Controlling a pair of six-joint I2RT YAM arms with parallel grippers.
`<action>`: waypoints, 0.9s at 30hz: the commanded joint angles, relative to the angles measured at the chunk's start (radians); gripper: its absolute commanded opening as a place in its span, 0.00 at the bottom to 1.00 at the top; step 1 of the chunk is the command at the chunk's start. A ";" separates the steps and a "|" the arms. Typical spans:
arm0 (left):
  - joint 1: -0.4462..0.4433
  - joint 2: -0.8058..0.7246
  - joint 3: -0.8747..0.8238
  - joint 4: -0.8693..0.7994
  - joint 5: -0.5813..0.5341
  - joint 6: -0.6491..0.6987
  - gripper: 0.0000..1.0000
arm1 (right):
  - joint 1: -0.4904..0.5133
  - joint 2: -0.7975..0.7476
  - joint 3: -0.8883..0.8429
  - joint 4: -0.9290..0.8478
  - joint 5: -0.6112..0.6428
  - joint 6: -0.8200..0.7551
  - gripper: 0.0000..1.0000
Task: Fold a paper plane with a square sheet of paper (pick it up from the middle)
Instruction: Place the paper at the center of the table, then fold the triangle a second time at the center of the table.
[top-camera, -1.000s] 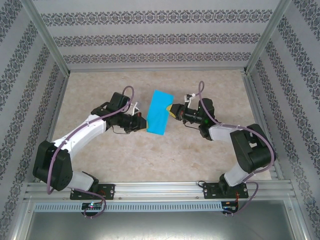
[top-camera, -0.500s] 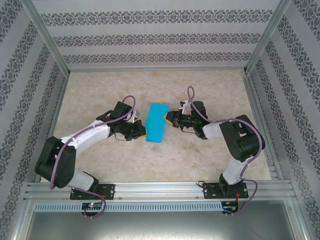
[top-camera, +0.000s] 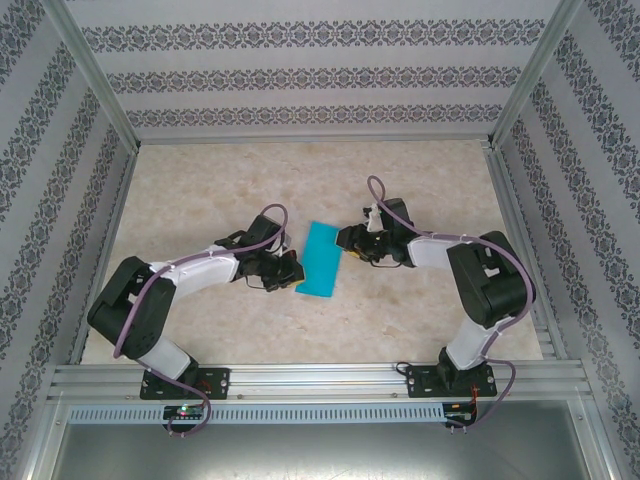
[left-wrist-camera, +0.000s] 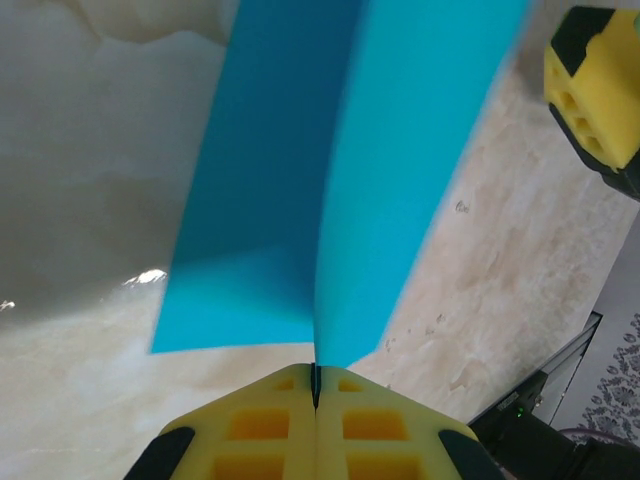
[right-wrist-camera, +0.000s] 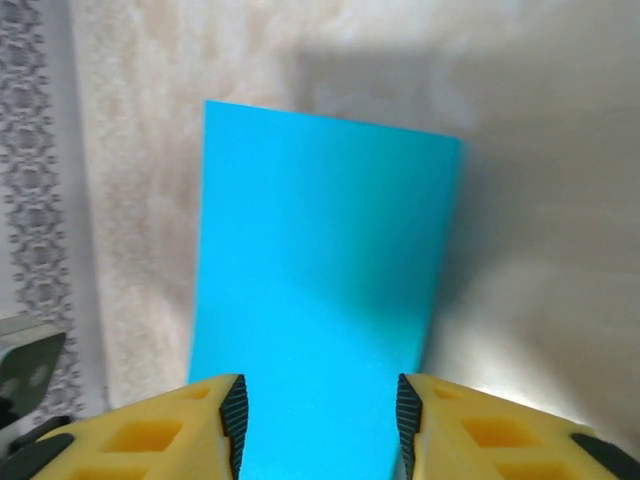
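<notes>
- The square sheet of paper (top-camera: 322, 258) sits around the middle of the counter (top-camera: 420, 310). It's teal-blue and has a long rectangular outline from the top camera, with its long side running away from the arm bases and tilted a bit.
- The left gripper (top-camera: 292, 272) is right at the sheet's left long edge, near the corner closest to the bases.
- From the left wrist, the left gripper (left-wrist-camera: 315, 385) is clamped fully closed, yellow pads pressed flat together, with the sheet (left-wrist-camera: 330, 180) pinched in the seam between them.
- In that same view the sheet looks doubled over – two teal flaps spread apart from a crease line that runs straight into the pinch. The left flap is darker, in shade.
- The right gripper (top-camera: 345, 240) is at the opposite long edge of the sheet, up toward the far end.
- From the right wrist, the right gripper (right-wrist-camera: 320, 420) has its jaws partway apart – the pads have no hold on anything. The near end of the sheet (right-wrist-camera: 325, 270) runs in between and under them.
- One yellow pad of the right gripper (left-wrist-camera: 590, 90) pokes into the left wrist view, just off the sheet's far right side and not touching it.
- The sheet throws a shadow on the counter (right-wrist-camera: 540, 200), so it's low, but it's hard to say whether it's actually lying flat on it.
</notes>
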 joint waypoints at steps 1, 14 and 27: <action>-0.025 0.024 0.000 0.060 -0.035 -0.050 0.05 | -0.009 -0.089 0.039 -0.225 0.129 -0.160 0.49; -0.070 0.109 0.040 0.103 -0.035 -0.076 0.05 | 0.033 -0.103 0.000 -0.107 0.102 -0.121 0.40; -0.070 0.133 0.074 0.087 -0.026 -0.052 0.06 | 0.063 0.109 0.111 -0.079 0.081 -0.134 0.21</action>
